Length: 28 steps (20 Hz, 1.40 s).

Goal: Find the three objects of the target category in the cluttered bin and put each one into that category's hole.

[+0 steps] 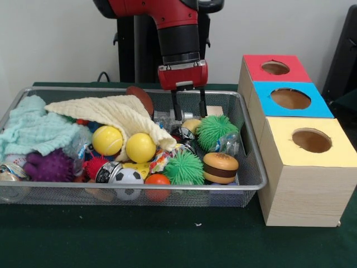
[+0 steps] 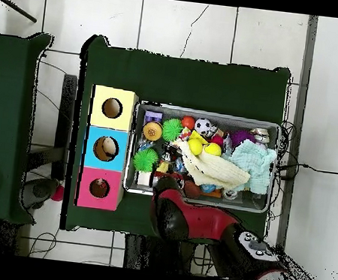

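Note:
The silver wire-mesh bin (image 1: 254, 184) is full of toys and cloths; it also shows in the overhead view (image 2: 205, 113). No tan-brown or tiger-striped plush animal shows; they may lie under the clutter. My gripper (image 1: 189, 113) hangs over the bin's far right part, just above the toys, with its two black fingers (image 1: 176, 109) apart and nothing between them. In the overhead view the red arm (image 2: 186, 216) hides it. The red-faced round hole (image 1: 275, 67) is on the farthest wooden box, right of the bin, and shows in the overhead view (image 2: 100, 189).
A cream cloth (image 1: 111, 111) and a teal cloth (image 1: 33, 131) cover the bin's left half. Two yellow balls (image 1: 140, 147), green spiky balls (image 1: 216, 129), a toy burger (image 1: 220, 167), a purple spiky ball (image 1: 50, 166) lie in it. Blue-faced (image 1: 290, 98) and yellow-faced (image 1: 311, 139) holes are nearer.

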Each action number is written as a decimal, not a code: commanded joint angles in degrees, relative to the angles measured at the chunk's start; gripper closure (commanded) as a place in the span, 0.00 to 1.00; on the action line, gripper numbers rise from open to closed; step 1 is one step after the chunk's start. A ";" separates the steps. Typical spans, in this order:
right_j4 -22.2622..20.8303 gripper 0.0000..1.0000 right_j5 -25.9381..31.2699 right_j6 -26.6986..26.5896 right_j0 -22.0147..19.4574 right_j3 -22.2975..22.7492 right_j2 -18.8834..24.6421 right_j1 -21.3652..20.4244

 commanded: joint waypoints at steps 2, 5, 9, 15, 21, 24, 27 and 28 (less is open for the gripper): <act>3.58 0.00 -6.45 12.78 1.63 -2.03 -0.64 3.53; 3.91 0.00 -7.47 12.57 2.30 -2.73 -1.21 4.79; 4.24 0.00 -7.78 11.49 3.45 -3.81 -2.65 5.54; 4.52 0.00 -8.01 9.86 5.61 -5.20 -5.62 6.20; 4.10 0.00 -4.43 7.96 7.48 -5.88 -7.85 5.09; 3.69 0.00 -3.07 7.29 8.09 -6.22 -8.53 4.87; 3.66 0.00 -3.63 7.35 8.69 -6.52 -9.28 4.91; 3.69 0.00 -4.04 7.44 8.86 -6.64 -9.51 5.04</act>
